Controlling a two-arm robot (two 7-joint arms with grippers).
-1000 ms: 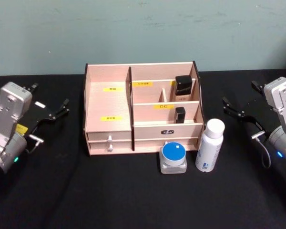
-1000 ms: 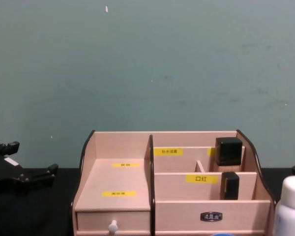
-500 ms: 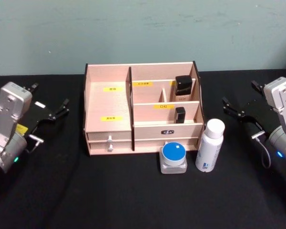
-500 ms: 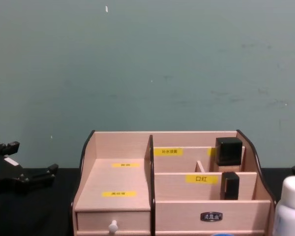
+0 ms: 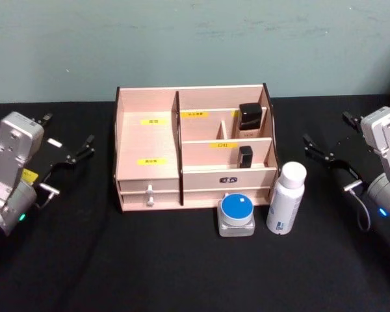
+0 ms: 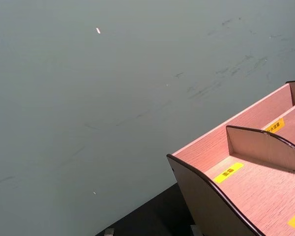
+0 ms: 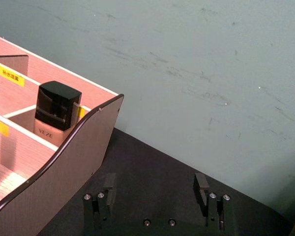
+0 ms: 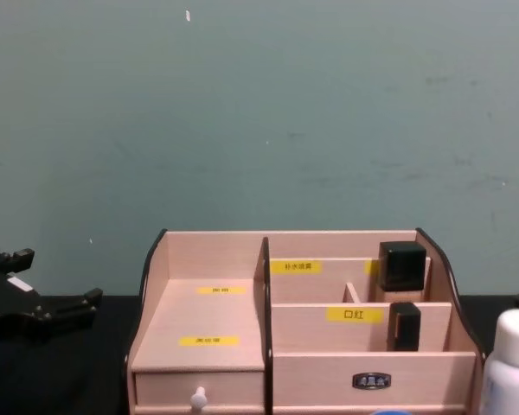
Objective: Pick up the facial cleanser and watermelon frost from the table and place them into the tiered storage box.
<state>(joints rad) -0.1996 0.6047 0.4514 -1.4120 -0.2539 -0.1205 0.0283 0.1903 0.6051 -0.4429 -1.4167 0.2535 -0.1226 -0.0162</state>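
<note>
The tiered storage box [image 5: 149,140] stands mid-table, pale wood with yellow labels and a white-knobbed drawer; it also shows in the chest view [image 8: 208,311] and both wrist views [image 6: 246,172] [image 7: 64,152]. In front of its right half stand a white bottle with a white cap [image 5: 286,198] [image 8: 510,367] and a square clear jar with a round blue lid [image 5: 236,214]. I cannot tell which is the facial cleanser and which the watermelon frost. My left gripper [image 5: 66,131] [image 8: 50,278] hangs open left of the box. My right gripper [image 5: 328,130] [image 7: 155,187] hangs open right of it, holding nothing.
Two black-capped cosmetics [image 5: 250,117] [image 5: 246,156] sit in the box's right-hand compartments. The black tabletop [image 5: 182,273] stretches in front of the bottle and jar. A teal wall [image 5: 195,39] closes the back.
My right arm is still in about the same place. The left arm, the bottle, the jar and the box have not moved.
</note>
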